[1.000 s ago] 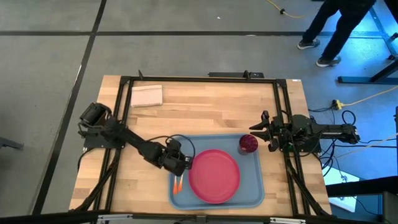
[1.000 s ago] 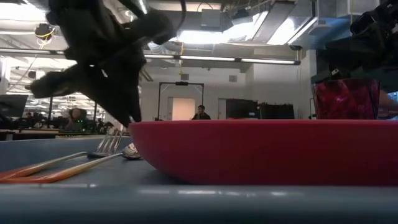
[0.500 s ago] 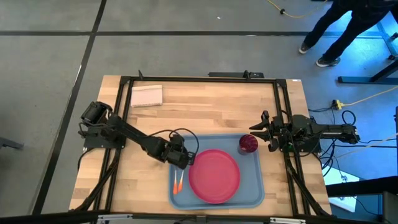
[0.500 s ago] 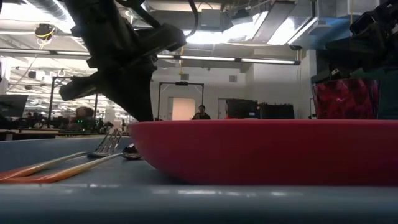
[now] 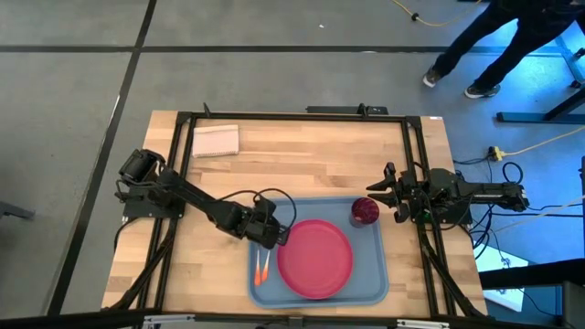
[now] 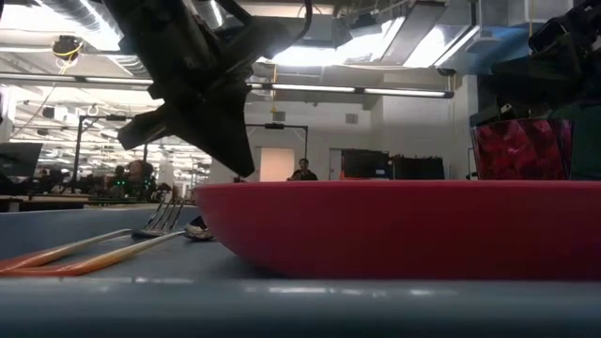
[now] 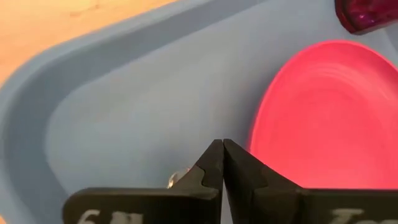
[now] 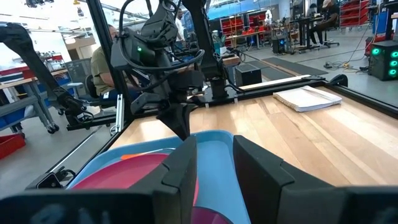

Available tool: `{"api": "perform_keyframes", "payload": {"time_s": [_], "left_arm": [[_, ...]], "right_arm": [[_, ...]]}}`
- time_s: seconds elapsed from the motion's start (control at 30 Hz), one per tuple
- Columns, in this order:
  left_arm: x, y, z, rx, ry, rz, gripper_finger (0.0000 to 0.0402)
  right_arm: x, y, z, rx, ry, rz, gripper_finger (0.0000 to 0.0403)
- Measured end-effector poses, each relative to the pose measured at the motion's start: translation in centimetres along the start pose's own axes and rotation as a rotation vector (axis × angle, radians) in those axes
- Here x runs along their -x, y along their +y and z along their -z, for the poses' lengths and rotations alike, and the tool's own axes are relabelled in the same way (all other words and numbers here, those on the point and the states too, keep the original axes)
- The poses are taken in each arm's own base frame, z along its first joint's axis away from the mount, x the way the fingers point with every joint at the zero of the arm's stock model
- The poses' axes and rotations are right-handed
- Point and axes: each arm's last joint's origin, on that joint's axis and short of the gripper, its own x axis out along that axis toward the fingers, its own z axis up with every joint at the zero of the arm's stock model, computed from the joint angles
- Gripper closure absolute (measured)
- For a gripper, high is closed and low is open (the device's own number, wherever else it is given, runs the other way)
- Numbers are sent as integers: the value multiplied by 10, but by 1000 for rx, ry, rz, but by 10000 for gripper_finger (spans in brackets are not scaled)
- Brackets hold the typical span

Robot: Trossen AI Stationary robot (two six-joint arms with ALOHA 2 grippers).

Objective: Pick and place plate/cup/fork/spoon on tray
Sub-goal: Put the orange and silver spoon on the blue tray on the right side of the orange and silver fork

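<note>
The light-blue tray (image 5: 366, 291) lies at the table's near middle. The pink-red plate (image 5: 314, 258) rests flat in it. The dark red cup (image 5: 365, 211) stands upright at the tray's far right corner. The fork (image 6: 161, 218) and the spoon (image 6: 198, 230) lie side by side on the tray floor left of the plate, orange handles (image 5: 260, 270) toward the near edge. My left gripper (image 5: 281, 236) is shut and empty, just above the tray at the plate's left rim. My right gripper (image 5: 386, 195) is open and empty, just right of the cup.
A white folded napkin (image 5: 216, 140) lies at the table's far left. A dark frame (image 5: 292, 115) runs around the table top. Bare wood stretches between the napkin and the tray. A person (image 5: 494, 37) walks on the floor beyond the far right corner.
My left gripper has gone from over the fork and spoon toward the table's right edge, to the plate's left rim, and has risen a little. The fork and spoon lie still on the tray.
</note>
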Motion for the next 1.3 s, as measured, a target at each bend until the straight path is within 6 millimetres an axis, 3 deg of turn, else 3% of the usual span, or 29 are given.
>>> {"api": "perform_keyframes", "payload": {"time_s": [1.3], "left_arm": [[5, -5, 16, -55, -62, 36, 401]], "right_arm": [[0, 0, 0, 3, 3, 1, 293]]}}
